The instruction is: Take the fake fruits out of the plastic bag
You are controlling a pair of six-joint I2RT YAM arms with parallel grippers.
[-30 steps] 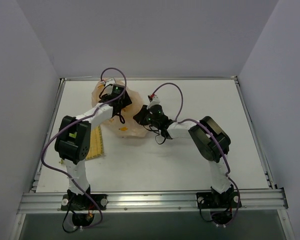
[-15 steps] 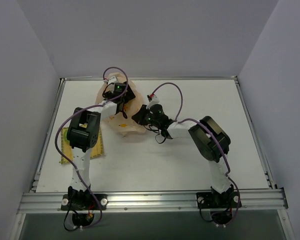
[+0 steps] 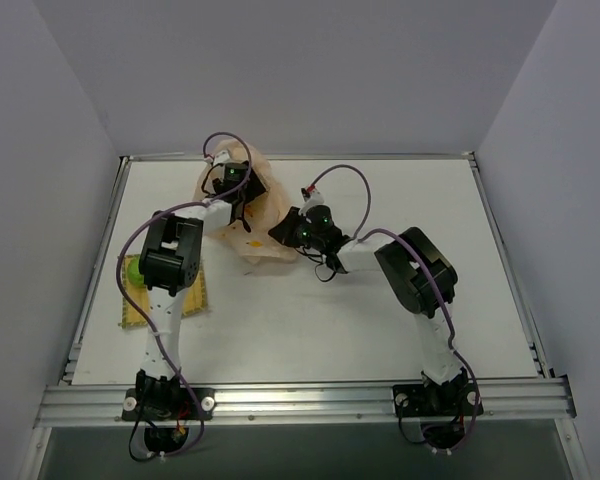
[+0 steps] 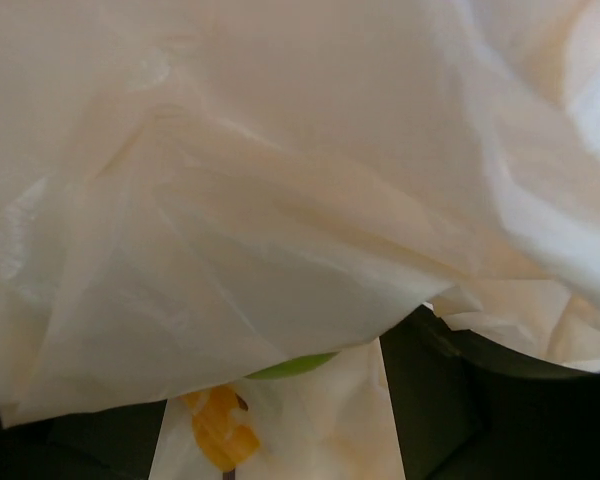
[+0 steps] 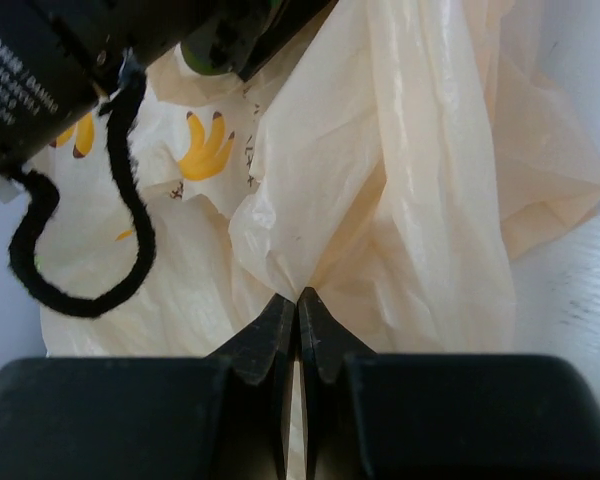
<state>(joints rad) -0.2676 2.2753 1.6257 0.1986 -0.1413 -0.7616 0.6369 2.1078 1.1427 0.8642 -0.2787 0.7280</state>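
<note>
The plastic bag [image 3: 260, 215] lies crumpled at the back left of the table, pale peach with yellow banana marks [image 5: 208, 148]. My left gripper [image 3: 236, 192] reaches into it. In the left wrist view bag film [image 4: 280, 200] covers nearly everything. A sliver of a green fake fruit [image 4: 292, 366] shows between the left gripper [image 4: 280, 385]'s dark fingers [image 4: 430, 410], which stand either side of it. My right gripper [image 5: 298, 296] is shut on a fold of the bag [image 5: 400, 200], at its right edge [image 3: 286, 233]. Another green fake fruit [image 3: 133, 268] sits on the mat.
A flat yellow woven mat [image 3: 194, 297] lies at the left, partly under the left arm's elbow [image 3: 168, 255]. Purple cables loop over both arms. Raised rails [image 3: 500, 250] run along the table's sides, with grey walls close behind them.
The left arm's elbow has swung back and to the right, uncovering more of the mat and the green fruit on it. The left gripper has pushed farther into the bag. The right gripper kept its pinch and shifted slightly right.
</note>
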